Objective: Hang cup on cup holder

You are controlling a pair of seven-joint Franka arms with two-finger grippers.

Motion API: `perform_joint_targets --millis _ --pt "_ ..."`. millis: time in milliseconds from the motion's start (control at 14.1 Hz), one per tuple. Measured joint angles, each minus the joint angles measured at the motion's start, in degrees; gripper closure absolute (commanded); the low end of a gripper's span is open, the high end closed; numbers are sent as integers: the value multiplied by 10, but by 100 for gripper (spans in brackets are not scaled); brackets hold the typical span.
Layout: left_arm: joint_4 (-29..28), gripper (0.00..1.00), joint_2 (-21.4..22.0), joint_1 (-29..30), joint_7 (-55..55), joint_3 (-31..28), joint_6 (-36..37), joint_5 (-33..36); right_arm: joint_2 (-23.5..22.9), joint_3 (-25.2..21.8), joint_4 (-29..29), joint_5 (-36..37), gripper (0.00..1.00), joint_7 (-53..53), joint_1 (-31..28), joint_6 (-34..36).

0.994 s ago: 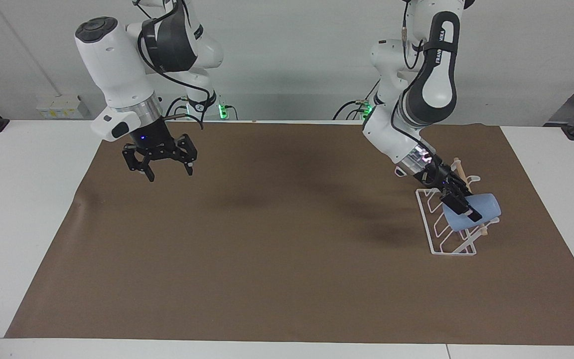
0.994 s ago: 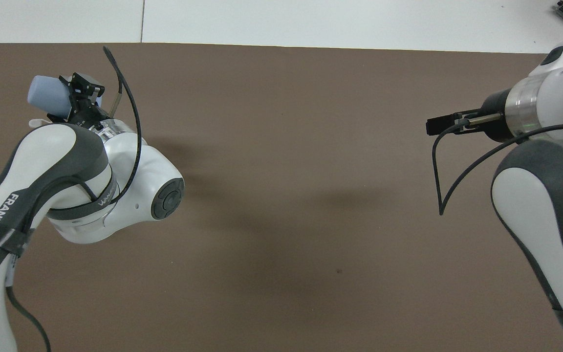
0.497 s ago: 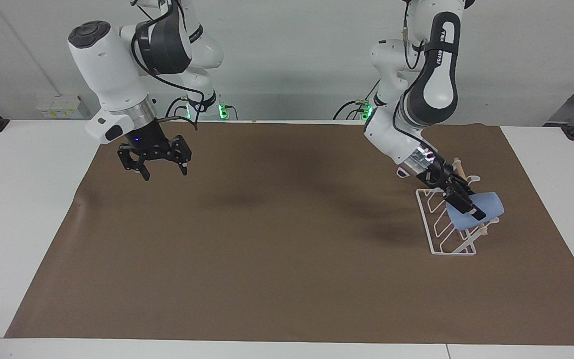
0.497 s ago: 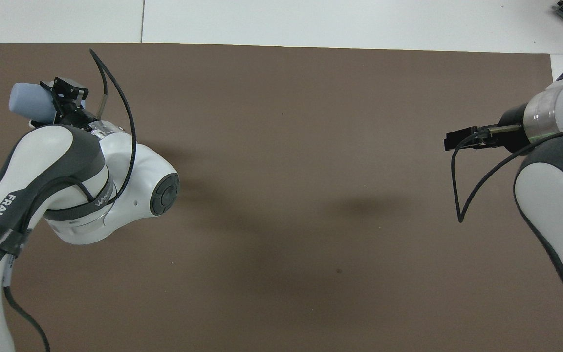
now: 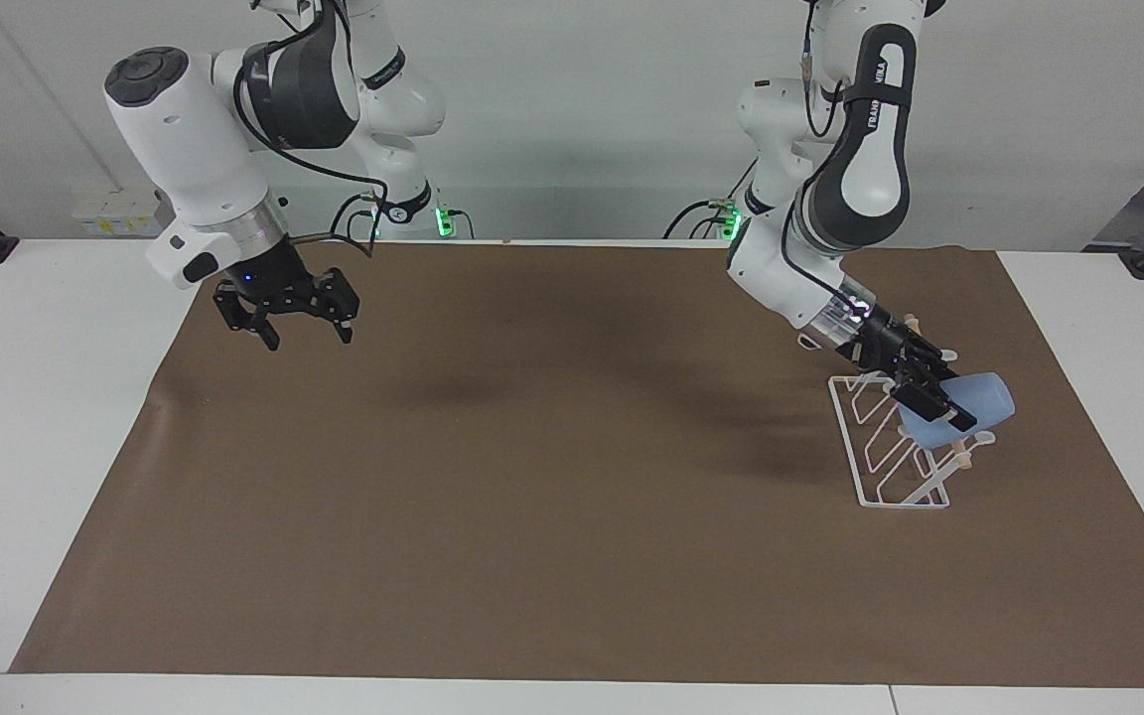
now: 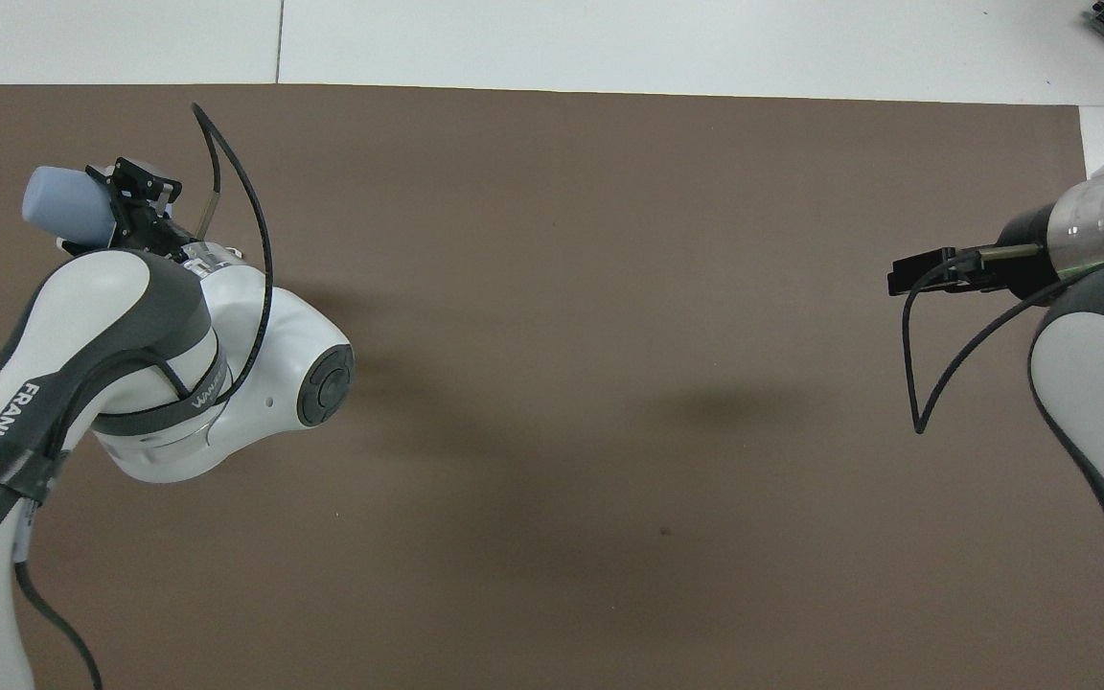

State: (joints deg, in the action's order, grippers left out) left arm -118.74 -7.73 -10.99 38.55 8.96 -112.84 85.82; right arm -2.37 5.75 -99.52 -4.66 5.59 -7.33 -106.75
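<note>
The light-blue cup [image 5: 981,401] is tilted on its side in my left gripper [image 5: 941,410], which is shut on it just above the cup holder [image 5: 878,467]. The cup holder is a white wire rack with a wooden dowel, standing on the mat toward the left arm's end of the table. I cannot tell whether the cup touches a prong. In the overhead view the cup [image 6: 63,206] shows beside the left gripper [image 6: 130,199], and the arm hides the rack. My right gripper [image 5: 309,338] is open and empty, up over the mat at the right arm's end.
A brown mat [image 5: 552,516] covers most of the white table [image 5: 36,417]. A slight wrinkle marks the mat's edge below the right gripper. Black cables loop off both wrists.
The right gripper has drawn back toward its own end of the table. The left gripper has carried the cup slightly outward over the rack.
</note>
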Motion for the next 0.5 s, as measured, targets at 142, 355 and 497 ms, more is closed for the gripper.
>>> perform_joint_targets --millis 142,355,497 --pt "0 100 0 0 0 0 0 0 0 -3 0 0 0 0 13 0" --pt "0 100 0 0 0 -1 -2 2 0 -8 0 0 0 0 14 0" --pt "0 100 0 0 0 -1 -2 2 2 -11 0 0 0 0 14 0"
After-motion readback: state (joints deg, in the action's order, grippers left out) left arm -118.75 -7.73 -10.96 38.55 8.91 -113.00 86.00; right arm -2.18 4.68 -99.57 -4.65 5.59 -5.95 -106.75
